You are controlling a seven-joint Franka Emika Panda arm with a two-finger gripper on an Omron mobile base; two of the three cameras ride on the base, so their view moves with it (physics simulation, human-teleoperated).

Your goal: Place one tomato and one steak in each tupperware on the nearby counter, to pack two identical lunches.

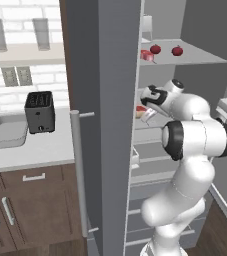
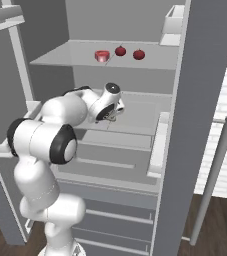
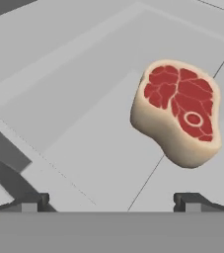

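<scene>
On my far left is the counter [image 1: 30, 150], with a toaster [image 1: 39, 111] and a grey tray [image 1: 6, 131] on it. I cannot tell if that tray is one of the lunch boxes. Next comes the open fridge door [image 1: 107, 100]. Past it, I am reaching into the fridge.

My gripper [image 3: 111, 200] is wide open and holds nothing. One steak [image 3: 178, 111] lies on the middle shelf [image 3: 74, 99] just ahead of my fingers, a little to the right. Up on the top shelf [image 2: 75, 57] sit another steak [image 2: 101, 55] and two tomatoes [image 2: 120, 50] [image 2: 139, 54].

I think I am on the first part: getting a steak. Next I should slide right, go down over it, and close on it gently. Then I carry it to the counter.
</scene>
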